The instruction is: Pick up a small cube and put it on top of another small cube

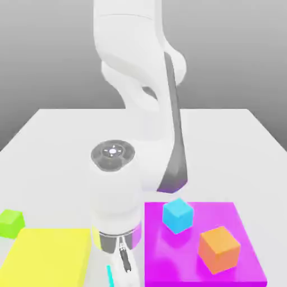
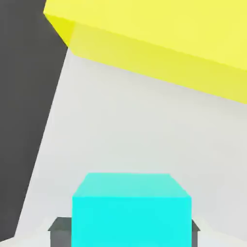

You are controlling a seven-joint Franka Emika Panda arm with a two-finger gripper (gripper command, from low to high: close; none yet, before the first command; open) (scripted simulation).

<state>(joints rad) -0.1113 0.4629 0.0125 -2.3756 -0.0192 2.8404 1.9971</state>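
Now the gripper (image 1: pixel 117 268) at lower centre is clenched on the small cube (image 2: pixel 131 210) — next, lift and carry it onto the sky-blue cube (image 1: pixel 178 215) — centre-right.

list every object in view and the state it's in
turquoise cube: gripped between the claw's fingers, beside the yellow slab
claw: shut on the turquoise cube, pointing down near the table
sky-blue cube: resting on the magenta slab, nothing on top
orange cube: resting on the magenta slab, apart from the sky-blue cube
lime-green cube: sitting on the table
yellow slab: lying flat on the table
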